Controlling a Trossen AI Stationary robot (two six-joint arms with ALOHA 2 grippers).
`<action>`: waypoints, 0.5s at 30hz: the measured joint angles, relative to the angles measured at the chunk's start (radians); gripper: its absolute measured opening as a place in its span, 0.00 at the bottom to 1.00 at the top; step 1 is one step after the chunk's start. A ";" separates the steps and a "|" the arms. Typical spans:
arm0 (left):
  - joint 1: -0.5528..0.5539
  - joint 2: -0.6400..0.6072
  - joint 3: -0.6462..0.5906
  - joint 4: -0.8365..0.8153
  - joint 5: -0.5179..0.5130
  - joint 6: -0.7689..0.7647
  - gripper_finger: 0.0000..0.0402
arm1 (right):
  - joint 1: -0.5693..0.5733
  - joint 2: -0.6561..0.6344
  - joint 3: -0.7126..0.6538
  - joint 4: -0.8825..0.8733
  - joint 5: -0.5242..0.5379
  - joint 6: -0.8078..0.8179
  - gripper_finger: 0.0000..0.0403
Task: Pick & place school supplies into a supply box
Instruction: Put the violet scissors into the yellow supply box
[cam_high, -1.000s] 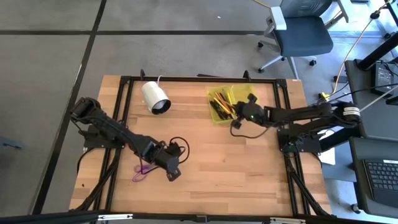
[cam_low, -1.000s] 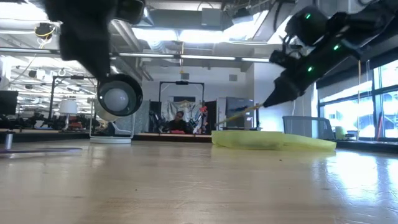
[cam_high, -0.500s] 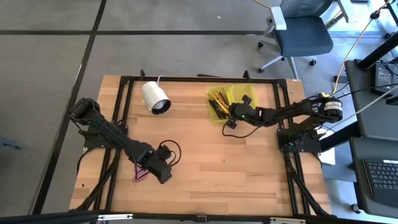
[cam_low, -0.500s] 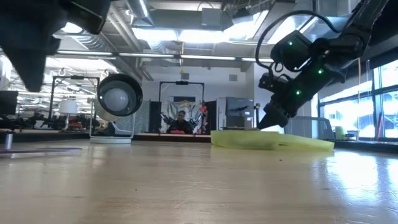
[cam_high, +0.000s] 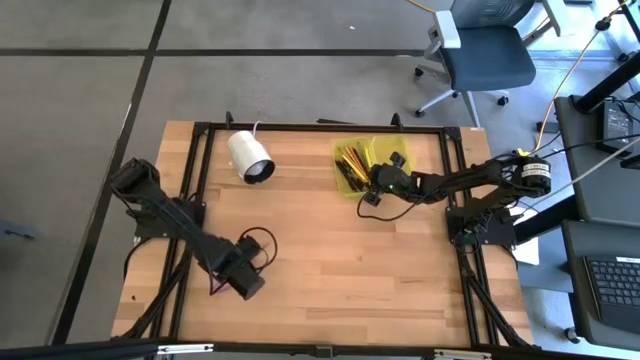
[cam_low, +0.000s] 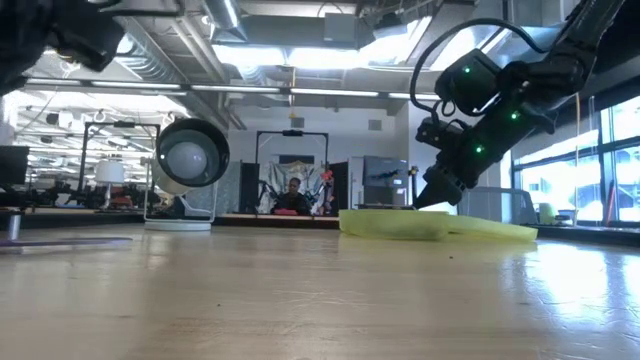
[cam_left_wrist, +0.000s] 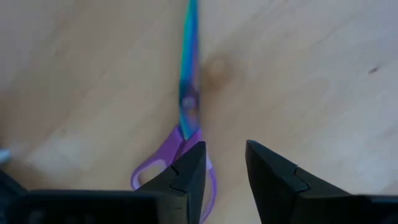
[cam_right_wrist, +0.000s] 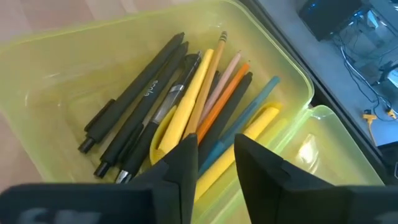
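Since a second ago the left arm has drawn back toward the lower left of the high view, its left gripper (cam_left_wrist: 221, 165) now over the scissors (cam_left_wrist: 186, 124), and the right arm has reached in over the box and let its pencil go.

The task looks nearly done. The pens and pencils (cam_right_wrist: 186, 118) lie bundled in one half of the box (cam_high: 352, 163), at the upper middle of the high view. The right gripper (cam_right_wrist: 214, 155) hangs just above them with its fingers a narrow gap apart, holding nothing. Only the scissors remain out, flat on the counter (cam_high: 400, 270) at lower left; the left gripper's fingers stand narrowly parted by the handles, gripping nothing.

The box is translucent yellow-green plastic, shallow, with rounded corners. The pens are slim matte black, yellow, orange and teal sticks. The scissors have looped purple handles and shiny, iridescent blades. The counter is pale grained wood.
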 joint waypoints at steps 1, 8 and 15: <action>-0.006 0.000 -0.011 0.006 0.004 -0.025 0.27 | 0.000 0.000 0.000 0.000 0.000 0.001 0.28; -0.050 0.000 -0.077 0.080 0.043 -0.125 0.29 | 0.000 0.000 0.000 0.000 -0.004 0.002 0.28; -0.082 0.000 -0.127 0.084 0.087 -0.169 0.29 | 0.000 0.000 0.000 -0.003 -0.008 0.028 0.28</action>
